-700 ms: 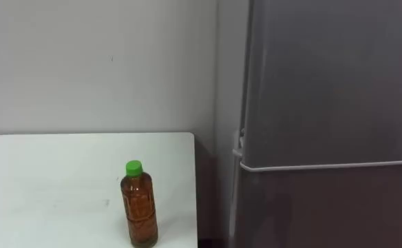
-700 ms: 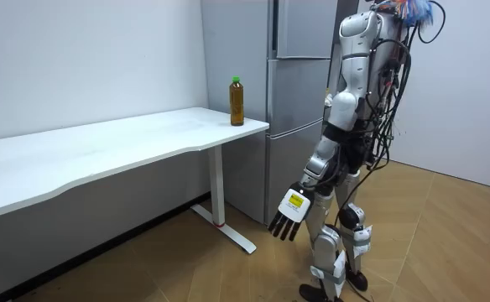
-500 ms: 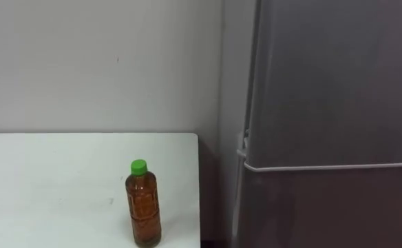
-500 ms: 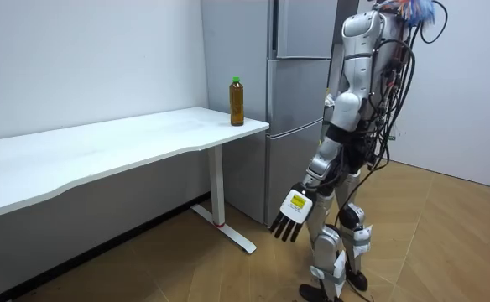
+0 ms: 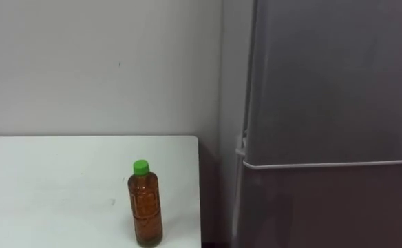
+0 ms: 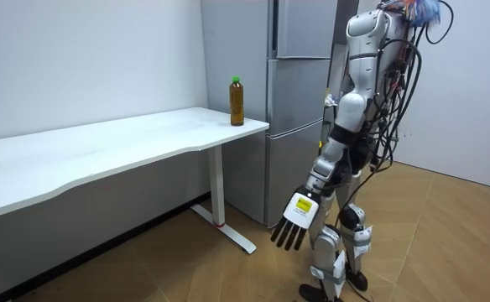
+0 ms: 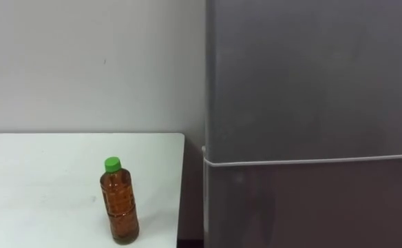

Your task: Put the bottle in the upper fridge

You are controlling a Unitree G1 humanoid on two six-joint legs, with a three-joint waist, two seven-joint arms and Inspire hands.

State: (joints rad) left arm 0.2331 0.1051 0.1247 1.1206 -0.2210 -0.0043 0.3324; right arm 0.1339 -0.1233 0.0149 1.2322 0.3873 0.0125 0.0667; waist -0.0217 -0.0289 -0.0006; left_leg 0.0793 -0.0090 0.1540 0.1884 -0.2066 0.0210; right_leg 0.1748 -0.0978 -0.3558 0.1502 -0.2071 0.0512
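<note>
Left hand (image 6: 298, 216) lowered, bottle (image 5: 145, 204) well apart

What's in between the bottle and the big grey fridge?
Only bare white table lies to the right of the bottle, then a narrow gap past the table's edge before the fridge. The left eye view shows this.

Bottle (image 5: 145, 210): amber-brown contents, green cap (image 5: 140, 166). Bench (image 5: 49, 186): plain white. Fridge (image 5: 332, 89): uniform grey. Floor (image 6: 446, 252): tan wood, herringbone pattern.
</note>
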